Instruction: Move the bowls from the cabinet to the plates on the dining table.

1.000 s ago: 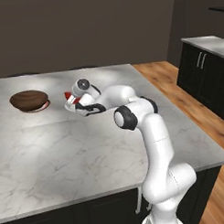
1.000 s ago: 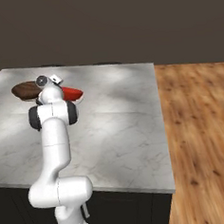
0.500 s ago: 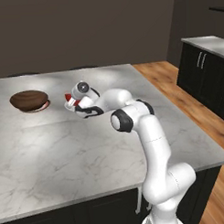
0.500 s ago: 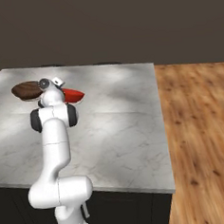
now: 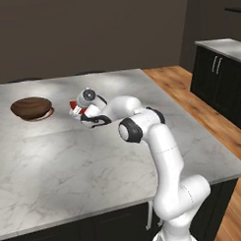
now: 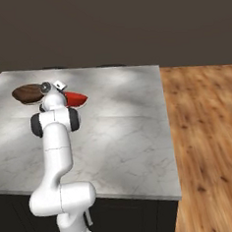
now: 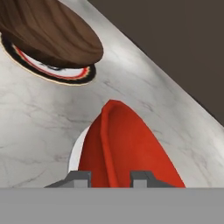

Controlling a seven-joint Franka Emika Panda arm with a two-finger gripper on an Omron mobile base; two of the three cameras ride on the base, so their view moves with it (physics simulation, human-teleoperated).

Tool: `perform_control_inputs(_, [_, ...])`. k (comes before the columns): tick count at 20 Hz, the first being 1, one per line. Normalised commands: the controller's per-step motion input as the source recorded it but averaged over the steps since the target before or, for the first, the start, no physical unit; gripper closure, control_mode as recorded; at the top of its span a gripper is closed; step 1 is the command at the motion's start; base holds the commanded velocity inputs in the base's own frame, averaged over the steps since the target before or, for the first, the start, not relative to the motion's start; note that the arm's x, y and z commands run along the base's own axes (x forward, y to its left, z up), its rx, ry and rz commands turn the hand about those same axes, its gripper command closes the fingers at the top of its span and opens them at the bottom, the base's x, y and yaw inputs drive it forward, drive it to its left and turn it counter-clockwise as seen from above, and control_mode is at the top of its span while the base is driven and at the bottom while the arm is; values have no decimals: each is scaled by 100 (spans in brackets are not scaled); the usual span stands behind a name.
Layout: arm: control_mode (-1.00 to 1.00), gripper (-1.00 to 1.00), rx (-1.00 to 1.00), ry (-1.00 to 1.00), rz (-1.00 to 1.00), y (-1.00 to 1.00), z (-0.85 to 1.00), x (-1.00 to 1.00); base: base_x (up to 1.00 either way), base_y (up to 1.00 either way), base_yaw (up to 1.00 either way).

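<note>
My gripper (image 7: 109, 179) is shut on the rim of the glossy red bowl (image 7: 127, 148), which hangs tilted just over a pale plate (image 7: 78, 153) on the marble dining table (image 5: 94, 167). From the side, the red bowl (image 6: 76, 97) sticks out to the right of the hand (image 6: 51, 91). In the left base view a sliver of the red bowl (image 5: 72, 104) peeks from behind the gripper (image 5: 79, 111). The dark-brown wooden bowl (image 5: 31, 107) sits on a plate with a patterned rim (image 7: 65, 78), a short way beyond the red one. I cannot tell whether the red bowl touches its plate. The cabinet is in view.
The table's right edge (image 6: 169, 133) borders a wooden floor (image 6: 208, 140). A dark base unit with a pale top (image 5: 221, 65) stands at the far right. A dark wall (image 5: 90, 30) runs behind the table.
The hand with the red bowl has sunk slightly toward the table. The elbow has swung a little to the left. The wooden bowl has not moved.
</note>
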Motion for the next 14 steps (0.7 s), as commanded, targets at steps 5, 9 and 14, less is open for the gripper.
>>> perform_control_inputs(5, [-100,-100,0,0,0,0,0,0,0,0,0])
perform_control_inputs(9, [-100,-100,0,0,0,0,0,0,0,0,0])
perform_control_inputs(14, [-100,-100,-1,0,0,1,0,0,0,0,0])
